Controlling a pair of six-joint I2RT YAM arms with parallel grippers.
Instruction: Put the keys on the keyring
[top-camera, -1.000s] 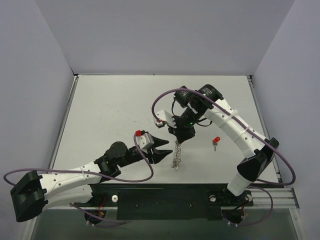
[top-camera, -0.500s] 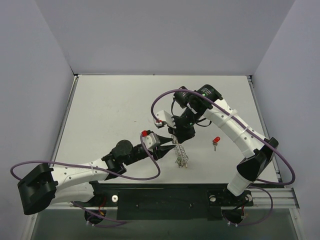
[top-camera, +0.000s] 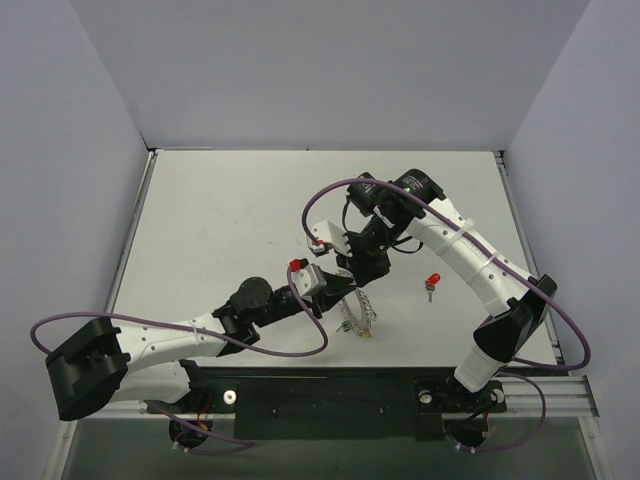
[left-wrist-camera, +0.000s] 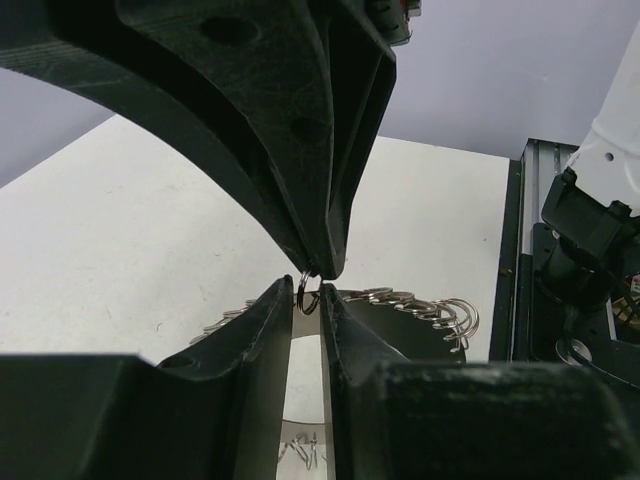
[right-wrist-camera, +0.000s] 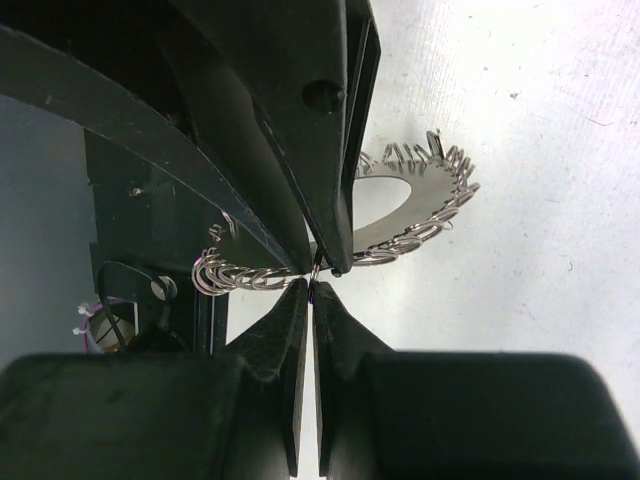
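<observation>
Plainly, the right gripper (right-wrist-camera: 310, 288) has its two black, wedge-shaped fingers pressed flat together, and one thin wire loop of the keyring (left-wrist-camera: 430, 305) is nipped at their very tips. The keyring is a silvery, flat metal ring with many small overlapping wire loops around its rim. It hangs from that grip and curves down toward the pale, matte bench (top-camera: 220, 220), close to the middle of the near edge.

The left gripper (left-wrist-camera: 308, 296) meets it tip to tip from the left. Its smooth black plastic fingers stand a narrow slit apart, with the same small round loop sitting in the slit. Whether they already pinch that loop cannot be told.

One of the keys (top-camera: 432, 284), tiny, with a glossy red plastic head and a short silver blade, lies flat on the bench, apart from the keyring and toward the right edge.
</observation>
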